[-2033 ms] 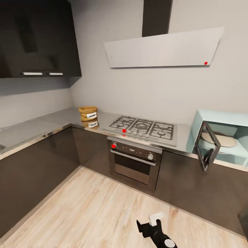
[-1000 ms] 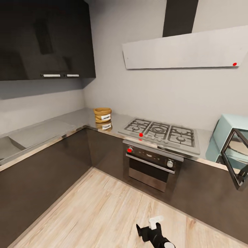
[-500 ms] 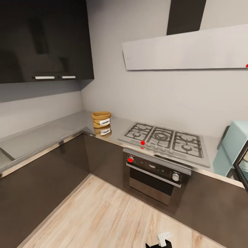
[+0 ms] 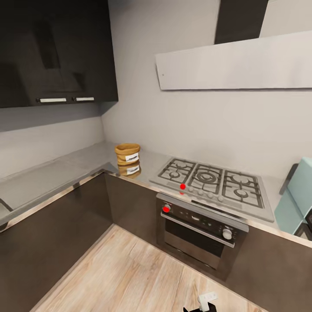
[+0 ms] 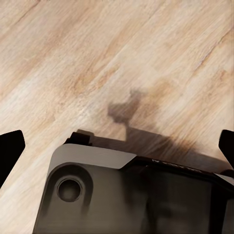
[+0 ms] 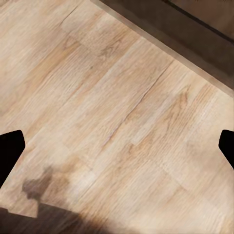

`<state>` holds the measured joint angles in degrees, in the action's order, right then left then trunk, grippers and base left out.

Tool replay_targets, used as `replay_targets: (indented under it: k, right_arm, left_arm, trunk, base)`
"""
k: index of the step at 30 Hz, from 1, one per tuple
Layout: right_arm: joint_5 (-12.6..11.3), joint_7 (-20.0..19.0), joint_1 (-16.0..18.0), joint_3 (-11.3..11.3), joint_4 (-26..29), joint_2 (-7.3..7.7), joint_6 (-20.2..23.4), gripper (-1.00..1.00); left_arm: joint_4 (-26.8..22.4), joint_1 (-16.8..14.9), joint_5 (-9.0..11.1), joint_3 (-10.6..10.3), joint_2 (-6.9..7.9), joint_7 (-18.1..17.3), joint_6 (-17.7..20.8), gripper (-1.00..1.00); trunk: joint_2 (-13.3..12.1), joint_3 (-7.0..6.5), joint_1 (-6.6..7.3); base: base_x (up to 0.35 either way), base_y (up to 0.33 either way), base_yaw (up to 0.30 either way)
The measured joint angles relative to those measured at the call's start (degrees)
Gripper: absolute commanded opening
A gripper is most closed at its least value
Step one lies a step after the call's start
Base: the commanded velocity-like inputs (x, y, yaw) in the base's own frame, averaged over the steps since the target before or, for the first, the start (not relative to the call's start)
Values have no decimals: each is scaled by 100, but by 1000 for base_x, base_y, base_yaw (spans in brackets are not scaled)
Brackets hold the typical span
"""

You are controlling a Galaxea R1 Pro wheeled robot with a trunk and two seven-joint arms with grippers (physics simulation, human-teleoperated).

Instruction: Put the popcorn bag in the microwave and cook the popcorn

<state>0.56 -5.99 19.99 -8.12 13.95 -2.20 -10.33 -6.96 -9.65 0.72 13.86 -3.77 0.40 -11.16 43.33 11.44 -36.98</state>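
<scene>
The popcorn bag [image 4: 127,153], small and tan with a white label, stands upright on the grey countertop [image 4: 65,167] near the corner, left of the hob. A slice of the mint-blue microwave [image 4: 301,197] is at the right edge of the head view. My left gripper [image 5: 117,148] is open, its dark fingertips [image 5: 9,151] far apart above the wooden floor and my grey base. Also open is my right gripper [image 6: 117,148], fingertips [image 6: 9,151] wide over bare floor. Nothing is held by either. A black and white arm part [image 4: 206,301] pokes in at the head view's lower edge.
A steel gas hob [image 4: 212,180] sits over a dark built-in oven [image 4: 199,225] between the bag and the microwave. Dark wall cabinets [image 4: 56,52] hang at the left, an extractor hood [image 4: 236,65] above the hob. Dark cabinet fronts [image 4: 52,229] border the wooden floor [image 4: 130,277].
The head view has swung left and nearer the counter, so the microwave has slid to the right edge. The bag stays put on the countertop.
</scene>
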Motion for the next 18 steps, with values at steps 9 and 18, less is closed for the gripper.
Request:
replay_targets:
  k: [9, 18]
  right_arm:
    - [0, 0, 0, -3, 0, -15, 2, 100]
    - [0, 0, 0, -1, 0, -13, 7, 100]
  left_arm:
    - [-3, -4, -11, -6, -3, 0, 0, 100]
    - [-3, -6, -15, -5, -17, 0, 0, 100]
  trunk:
    - [-360, -162, 200]
    - [-723, -324, 397]
  base:
    - [45, 37, 0]
    - [189, 176, 0]
